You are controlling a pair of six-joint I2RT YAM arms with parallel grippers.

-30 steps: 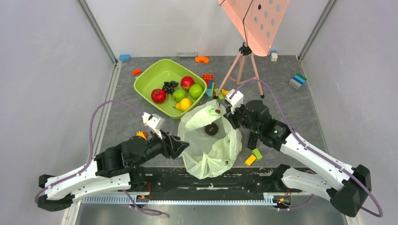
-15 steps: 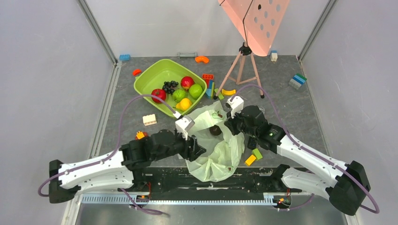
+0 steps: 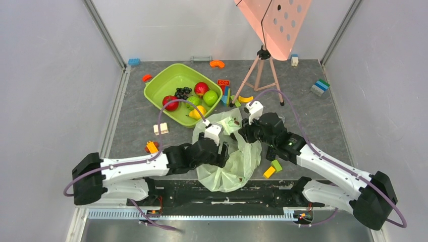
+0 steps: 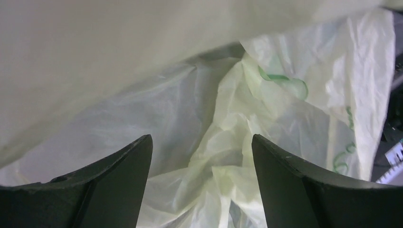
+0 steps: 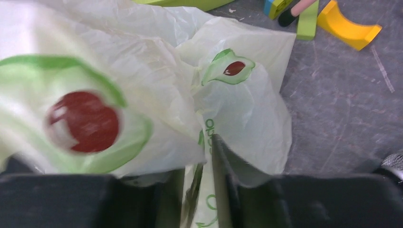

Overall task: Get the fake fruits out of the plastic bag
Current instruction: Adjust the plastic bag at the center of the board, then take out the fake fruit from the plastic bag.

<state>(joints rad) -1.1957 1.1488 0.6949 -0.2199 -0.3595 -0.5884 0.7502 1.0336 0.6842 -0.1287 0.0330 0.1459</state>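
Blocking the spread left gripper (image 4: pixel 202 142), the plastic bag (image 3: pixel 237 162) is being released by right gripper (image 5: pixel 199 161).

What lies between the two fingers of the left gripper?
Only crumpled film of the plastic bag, seen in the left wrist view; the left gripper is open and no fruit shows there.

Top view looks down, wrist views close-up — sharing plastic bag (image 3: pixel 237 166)
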